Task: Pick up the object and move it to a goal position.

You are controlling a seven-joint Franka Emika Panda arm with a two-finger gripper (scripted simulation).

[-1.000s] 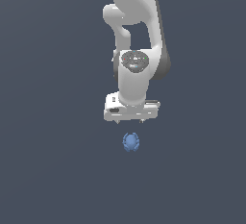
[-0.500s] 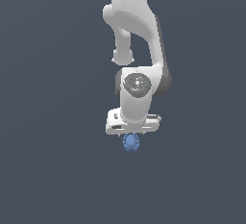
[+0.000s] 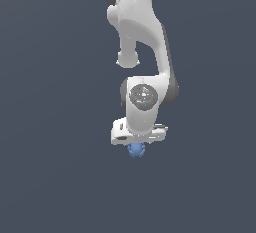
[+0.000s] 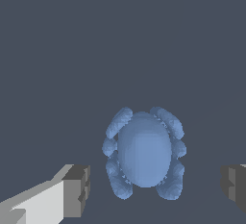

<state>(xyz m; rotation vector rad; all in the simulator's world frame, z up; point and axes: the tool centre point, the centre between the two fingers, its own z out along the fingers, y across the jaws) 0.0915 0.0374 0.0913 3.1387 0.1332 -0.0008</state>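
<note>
Directly below gripper [image 4: 153, 189]: blue object [image 4: 144, 155], centred between spread, non-touching fingers [image 4: 77, 190]. Long axis crosswise to the closing line.

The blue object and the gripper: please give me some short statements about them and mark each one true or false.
1. The blue object lies between the two fingertips. True.
2. The jaws are shut tight on the blue object. False: they stand open, with gaps on both sides.
3. In the exterior view, the gripper is directly over the blue object and hides part of it. True.
4. The blue object is a smooth cube. False: it is roundish with bumpy edges.
5. A second object lies beside it. False: only one object shows.
</note>
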